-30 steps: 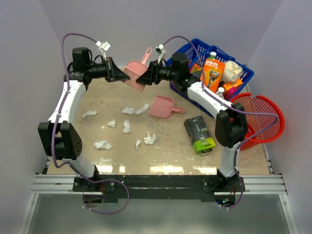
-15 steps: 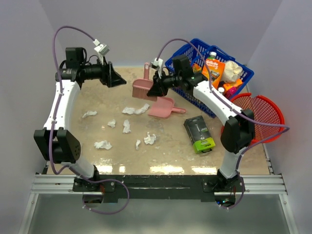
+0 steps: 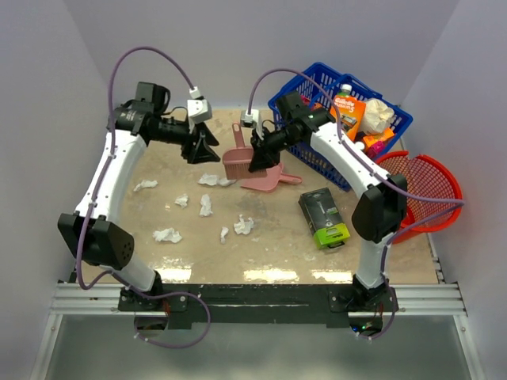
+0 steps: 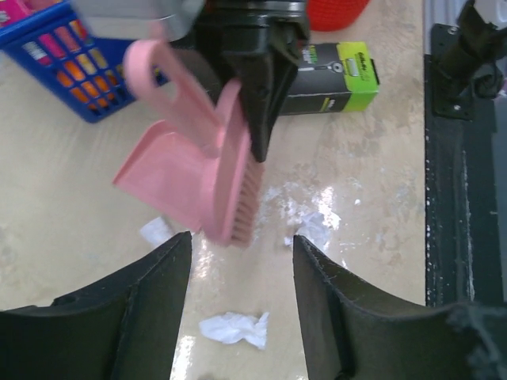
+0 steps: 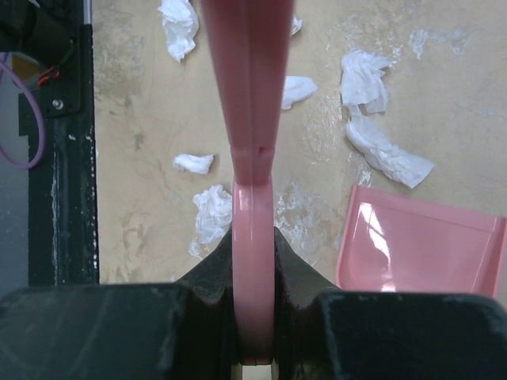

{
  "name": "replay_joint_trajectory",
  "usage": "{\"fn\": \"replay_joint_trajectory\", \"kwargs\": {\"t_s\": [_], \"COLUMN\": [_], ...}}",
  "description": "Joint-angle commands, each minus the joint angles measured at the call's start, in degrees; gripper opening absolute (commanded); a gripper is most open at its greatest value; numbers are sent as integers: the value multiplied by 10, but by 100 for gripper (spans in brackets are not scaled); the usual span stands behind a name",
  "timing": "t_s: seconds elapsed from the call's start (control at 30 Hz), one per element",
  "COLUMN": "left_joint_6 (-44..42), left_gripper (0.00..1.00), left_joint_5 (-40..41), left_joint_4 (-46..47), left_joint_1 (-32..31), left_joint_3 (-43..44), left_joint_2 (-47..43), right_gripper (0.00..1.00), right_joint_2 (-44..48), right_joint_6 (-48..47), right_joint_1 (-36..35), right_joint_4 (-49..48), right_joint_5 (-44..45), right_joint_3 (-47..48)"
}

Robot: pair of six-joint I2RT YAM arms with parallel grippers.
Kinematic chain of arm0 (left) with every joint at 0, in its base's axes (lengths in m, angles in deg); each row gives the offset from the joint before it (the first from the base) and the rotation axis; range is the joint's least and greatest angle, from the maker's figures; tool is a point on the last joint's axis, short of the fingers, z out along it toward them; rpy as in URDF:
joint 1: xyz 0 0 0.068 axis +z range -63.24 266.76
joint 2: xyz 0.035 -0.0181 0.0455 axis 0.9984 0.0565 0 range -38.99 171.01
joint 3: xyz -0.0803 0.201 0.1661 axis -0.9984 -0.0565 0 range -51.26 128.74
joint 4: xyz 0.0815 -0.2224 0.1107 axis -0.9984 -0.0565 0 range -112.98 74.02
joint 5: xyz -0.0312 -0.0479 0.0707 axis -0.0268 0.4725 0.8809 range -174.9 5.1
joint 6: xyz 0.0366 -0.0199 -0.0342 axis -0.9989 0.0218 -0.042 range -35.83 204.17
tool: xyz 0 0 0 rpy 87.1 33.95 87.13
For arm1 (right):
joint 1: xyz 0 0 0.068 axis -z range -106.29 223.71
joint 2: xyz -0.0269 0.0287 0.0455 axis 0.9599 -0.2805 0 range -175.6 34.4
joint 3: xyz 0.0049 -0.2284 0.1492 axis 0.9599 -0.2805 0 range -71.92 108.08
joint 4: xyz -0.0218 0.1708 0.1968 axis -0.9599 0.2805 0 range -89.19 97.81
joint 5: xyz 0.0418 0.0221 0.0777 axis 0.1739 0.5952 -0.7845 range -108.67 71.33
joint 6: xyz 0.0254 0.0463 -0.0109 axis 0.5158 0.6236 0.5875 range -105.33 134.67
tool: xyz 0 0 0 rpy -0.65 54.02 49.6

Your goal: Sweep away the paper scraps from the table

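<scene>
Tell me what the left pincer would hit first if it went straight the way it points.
Probably the pink brush in the right pincer; its bristles hang ahead of the open left pincer, though depth is unclear.

On the table (image 3: 269,245), the paper scraps (image 3: 206,206) lay scattered across the left and middle. Behind them the brush (image 3: 236,162) hung over the far middle, with the dustpan (image 3: 273,180) lying just to its right. The box (image 3: 324,218) lay right of the scraps. Of the 2 baskets, the rectangular basket (image 3: 396,119) stood behind it and the round basket (image 3: 432,190) to its right.

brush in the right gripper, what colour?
Pink, the brush, bristles too. Shows best in the left wrist view.
</scene>
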Motion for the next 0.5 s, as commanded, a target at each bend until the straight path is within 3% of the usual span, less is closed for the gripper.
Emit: {"fn": "replay_joint_trajectory", "kwargs": {"t_s": [0.0, 0.23, 0.47], "left_joint_6": [-2, 34, 50], "left_gripper": [52, 47, 45], "left_joint_5": [-28, 9, 2], "left_joint_4": [20, 89, 83], "left_joint_1": [-34, -36, -36], "left_joint_3": [-20, -29, 20], "left_joint_2": [2, 2, 22], "right_gripper": [0, 0, 0], "right_joint_2": [1, 10, 6], "right_joint_6": [42, 28, 22], "right_joint_1": [-4, -17, -18], "right_joint_4": [-5, 3, 12], "right_joint_5": [-36, -49, -47], "right_joint_3": [43, 44, 52]}}
